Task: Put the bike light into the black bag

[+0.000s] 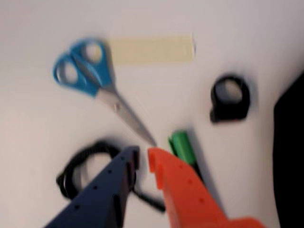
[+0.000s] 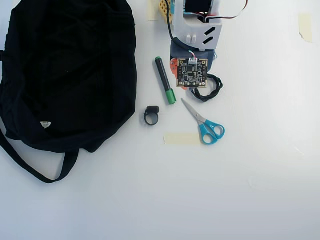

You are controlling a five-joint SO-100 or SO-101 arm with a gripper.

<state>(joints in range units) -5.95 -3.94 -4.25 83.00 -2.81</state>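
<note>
The bike light point(image 1: 227, 114), a small black block with a ring strap, lies on the white table at the upper right of the wrist view. In the overhead view the bike light point(image 2: 152, 110) lies just right of the black bag point(image 2: 65, 70). The bag's edge shows at the right of the wrist view point(image 1: 289, 156). My gripper point(image 1: 143, 158), one dark blue finger and one orange, hangs over the table with its tips almost together and nothing between them. It is well short and left of the light in the wrist view.
A green-capped black marker point(image 1: 180, 145) point(image 2: 165, 80) lies by the orange finger. Blue-handled scissors point(image 1: 95, 80) point(image 2: 205, 125), a coiled black cable point(image 1: 78, 171) point(image 2: 212, 87) and a strip of tape point(image 1: 152, 49) point(image 2: 181, 138) lie nearby. The arm's wrist board point(image 2: 192, 72) covers the gripper from above.
</note>
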